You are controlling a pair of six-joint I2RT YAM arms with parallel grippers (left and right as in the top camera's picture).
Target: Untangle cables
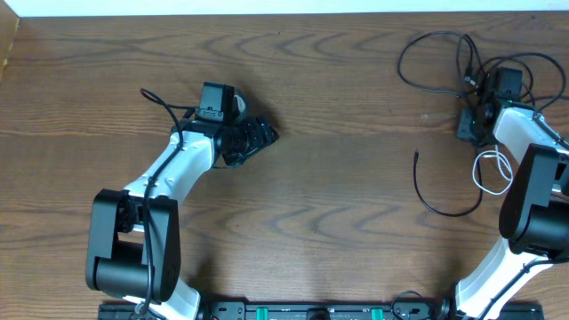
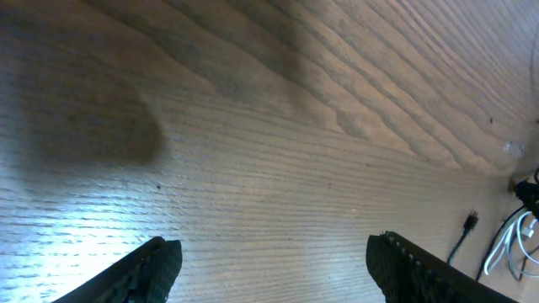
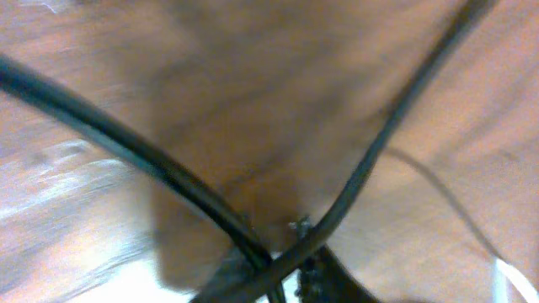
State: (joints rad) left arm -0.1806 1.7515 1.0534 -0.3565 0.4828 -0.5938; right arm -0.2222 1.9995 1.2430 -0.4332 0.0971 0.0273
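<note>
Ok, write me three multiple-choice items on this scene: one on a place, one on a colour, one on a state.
1. Where do the tangled black cables lie?
A. far left corner
B. centre
C. far right corner

2. What colour is the small looped cable by the right arm?
A. white
B. red
C. green

3. How is the left pincer?
A. shut on a cable
B. open over bare wood
C. open around a plug

C: the black cables bunch at the table's far right corner.
A: the looped cable is plainly white.
B: the left pincer's fingers stand wide apart with nothing between them.
</note>
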